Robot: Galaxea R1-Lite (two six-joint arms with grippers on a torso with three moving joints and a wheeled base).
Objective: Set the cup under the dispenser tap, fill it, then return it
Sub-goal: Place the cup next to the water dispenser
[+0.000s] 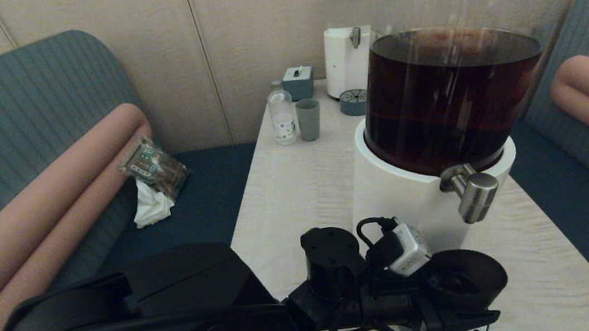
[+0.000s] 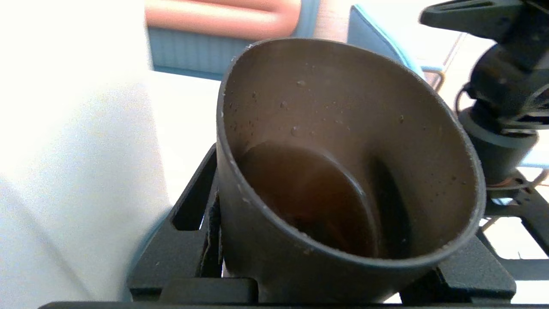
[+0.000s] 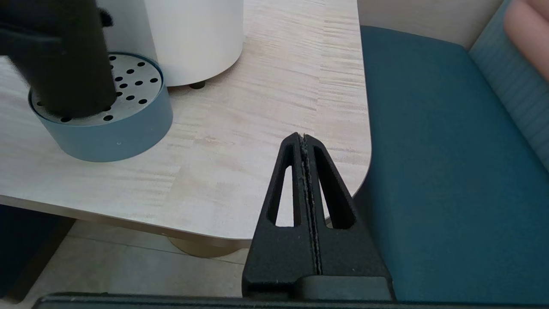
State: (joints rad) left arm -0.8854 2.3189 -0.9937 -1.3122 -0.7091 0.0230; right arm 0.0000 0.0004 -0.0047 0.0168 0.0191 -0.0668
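left end effector [image 2: 326, 274] pinching cup [image 2: 343, 150] on drip tray [image 3: 103, 124]; right end effector [image 3: 305, 141] pressed together.

Head view: dim, warm, even indoor light, soft shadows only. Faint vertical reflections streak the clear tank [image 1: 456, 16] above the dark liquid. The left arm [image 1: 139, 319] is near-black with little detail and soft at close range. Mild bending of straight lines toward the frame edges.

Left wrist view: heavily overexposed. The white dispenser base [image 2: 73, 150] and worktop [image 2: 188, 111] are blown out and blurred; background soft. The cup [image 2: 343, 128] interior is sharp enough to show droplets.

Right wrist view: brighter, evenly lit, worktop grain crisp, soft shadow under the drip tray [image 3: 107, 133]. The dark cup there is motion-blurred.
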